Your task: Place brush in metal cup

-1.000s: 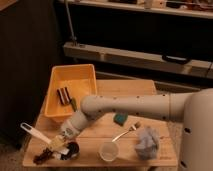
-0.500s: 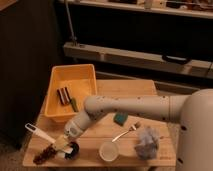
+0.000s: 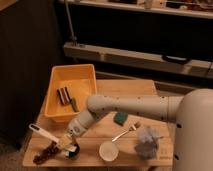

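Right now the gripper (image 3: pixel 67 142) is hanging low over the front-left corner of the light wooden table (image 3: pixel 150 90), at the end of the long white arm (image 3: pixel 130 107) that is reaching across from the right. It is sitting directly above the small metal cup (image 3: pixel 73 152), whose dark mouth is peeking out just beneath it. The slim white-handled brush (image 3: pixel 44 133) is angling up and to the left from the gripper, its far end sticking out over the table's left edge; it looks to be held there, with the gripper closed and pinching the handle. Just left of the cup, a reddish-brown clump (image 3: pixel 46 152) is lying on the tabletop. Behind sits the yellow plastic bin (image 3: pixel 80 75) with a dark striped piece (image 3: pixel 63 94) inside, and over to the right are the white round cup (image 3: pixel 108 150), a silver fork (image 3: pixel 126 132), a green sponge (image 3: pixel 120 118) and a crumpled grey cloth (image 3: pixel 146 142). My read is that the brush is nearly there but not yet settled. The danger from here: that long handle is leaning well out to the side, so a release at this tilt could tip the light cup over or let the brush lever itself out onto the table.
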### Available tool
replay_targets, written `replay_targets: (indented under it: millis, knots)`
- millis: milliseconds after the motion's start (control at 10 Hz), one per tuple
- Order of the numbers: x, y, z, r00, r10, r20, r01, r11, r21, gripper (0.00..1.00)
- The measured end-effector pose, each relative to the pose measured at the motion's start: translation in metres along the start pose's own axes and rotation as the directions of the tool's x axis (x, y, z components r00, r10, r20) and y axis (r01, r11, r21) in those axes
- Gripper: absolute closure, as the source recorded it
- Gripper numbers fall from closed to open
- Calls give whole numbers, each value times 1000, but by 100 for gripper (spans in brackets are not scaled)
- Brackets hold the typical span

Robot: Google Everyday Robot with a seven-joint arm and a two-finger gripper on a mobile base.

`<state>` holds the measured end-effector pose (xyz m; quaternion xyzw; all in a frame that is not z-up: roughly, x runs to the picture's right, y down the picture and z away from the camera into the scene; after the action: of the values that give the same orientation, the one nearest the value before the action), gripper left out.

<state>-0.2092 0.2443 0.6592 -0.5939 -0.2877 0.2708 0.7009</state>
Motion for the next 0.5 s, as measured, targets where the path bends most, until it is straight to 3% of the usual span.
replay_targets:
  millis: [500]
  knots:
    - [-6,-1,-4,1000,-1,-3,1,1000,-1,98]
